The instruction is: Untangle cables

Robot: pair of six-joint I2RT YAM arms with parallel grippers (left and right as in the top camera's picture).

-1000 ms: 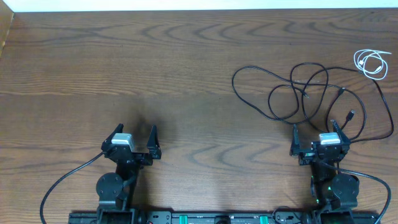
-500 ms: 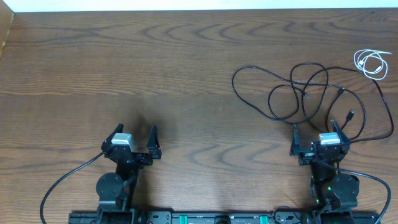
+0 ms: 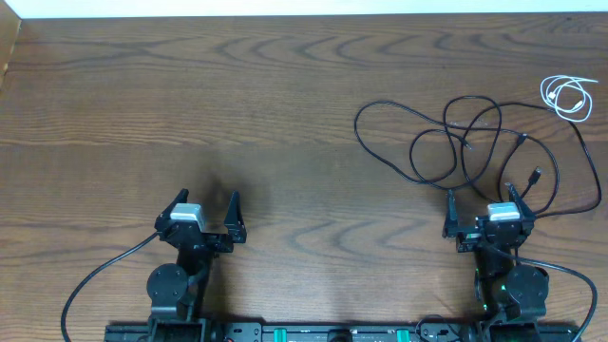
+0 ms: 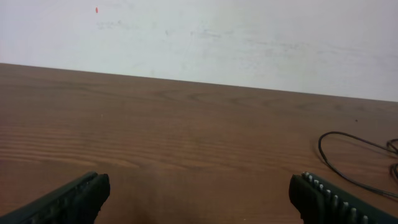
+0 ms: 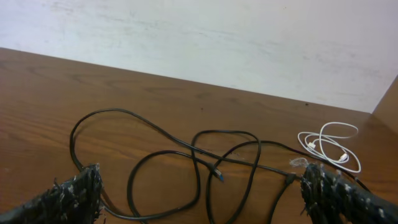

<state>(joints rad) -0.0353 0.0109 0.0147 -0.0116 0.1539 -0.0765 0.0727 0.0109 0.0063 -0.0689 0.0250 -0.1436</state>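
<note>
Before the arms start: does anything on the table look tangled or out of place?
The black cable lies in loose loops that cross one another, right of centre. The white cable sits in a small coil at the far right. No damage shows.

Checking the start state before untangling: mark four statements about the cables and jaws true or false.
1. The left gripper and right gripper both have open, empty jaws. True.
2. The white cable lies before the left gripper. False: it is coiled at the far right of the table.
3. The black cable crosses over itself. True.
4. The black cable lies on the table's left half. False: it sprawls before the right gripper.
</note>
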